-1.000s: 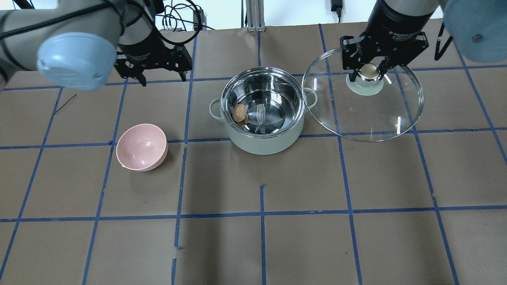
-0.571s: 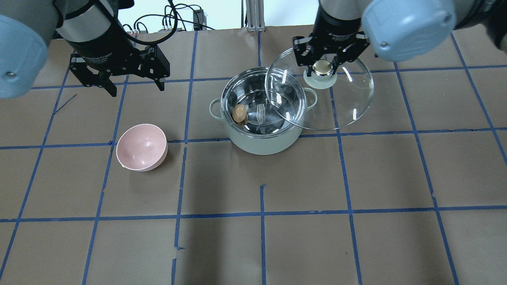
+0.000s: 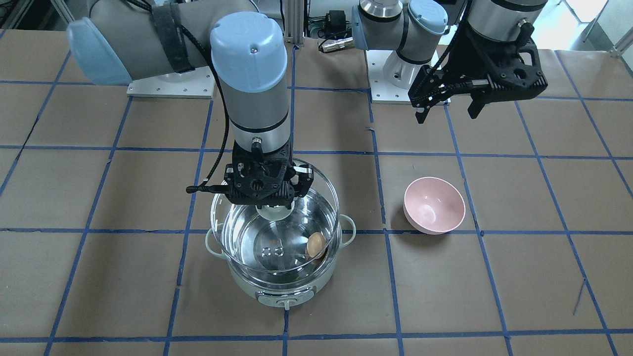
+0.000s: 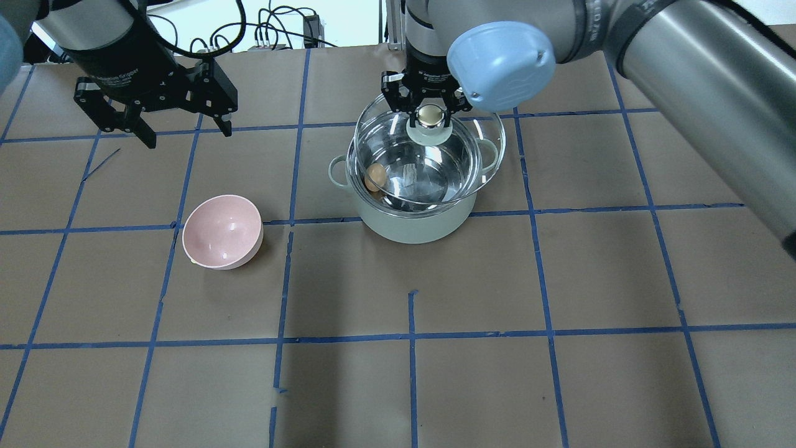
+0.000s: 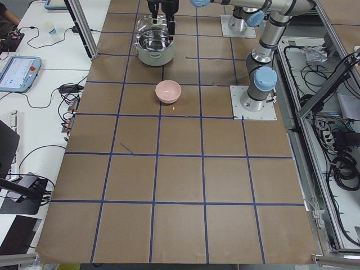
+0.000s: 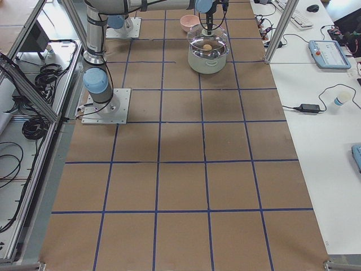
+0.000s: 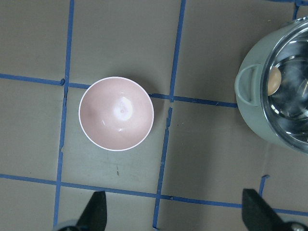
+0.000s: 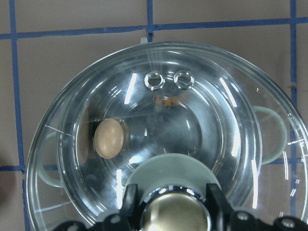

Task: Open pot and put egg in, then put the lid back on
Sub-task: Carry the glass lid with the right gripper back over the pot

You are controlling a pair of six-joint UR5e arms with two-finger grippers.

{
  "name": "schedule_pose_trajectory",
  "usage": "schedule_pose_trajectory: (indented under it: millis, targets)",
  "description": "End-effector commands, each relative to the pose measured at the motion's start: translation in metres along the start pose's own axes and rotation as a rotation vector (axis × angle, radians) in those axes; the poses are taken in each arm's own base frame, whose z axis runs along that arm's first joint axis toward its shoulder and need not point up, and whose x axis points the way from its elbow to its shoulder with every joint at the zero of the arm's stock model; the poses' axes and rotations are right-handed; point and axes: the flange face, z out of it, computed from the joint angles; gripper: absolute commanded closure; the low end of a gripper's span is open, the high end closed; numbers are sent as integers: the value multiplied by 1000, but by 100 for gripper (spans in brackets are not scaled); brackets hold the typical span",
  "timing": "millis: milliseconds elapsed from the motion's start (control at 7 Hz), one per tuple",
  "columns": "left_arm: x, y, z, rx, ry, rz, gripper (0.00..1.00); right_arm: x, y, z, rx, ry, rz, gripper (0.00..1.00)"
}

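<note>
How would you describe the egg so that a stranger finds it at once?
Find the grey-green pot under the glass lid. Inside, on the side toward the pink bowl, lies the egg: small, tan, oval, unlike the lid's shiny round knob.

Right arm, left arm showing grey tube links, pale blue round joint caps. Black cable running along right arm, black strap binding it. Left gripper, right gripper wearing black skeletal housings; white lettering showing on black wrist collars. White base plates carrying screws.
</note>
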Motion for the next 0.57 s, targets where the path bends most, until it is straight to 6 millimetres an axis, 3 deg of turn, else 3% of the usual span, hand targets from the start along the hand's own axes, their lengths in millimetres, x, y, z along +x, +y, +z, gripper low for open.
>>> schedule_pose_trajectory:
  millis: [0,429]
  targets:
    - [3,1,4,-20,-33,58,1,-15,-4,23,19,3,-21,98]
    - [2,-2,0,-9,-29,90,2,-16,-6,33,17,7,-25,98]
